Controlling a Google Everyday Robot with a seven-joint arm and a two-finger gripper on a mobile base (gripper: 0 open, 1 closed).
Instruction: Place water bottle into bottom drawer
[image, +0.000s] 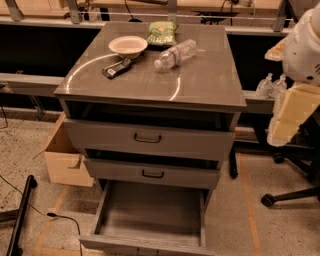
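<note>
Camera view: water bottle label unreadable, hand at right.

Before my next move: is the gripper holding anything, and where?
Not the water bottle: it lies untouched on the cabinet top. The gripper is in view, open, at right.

Speckled floor, cardboard box, black chair base
</note>
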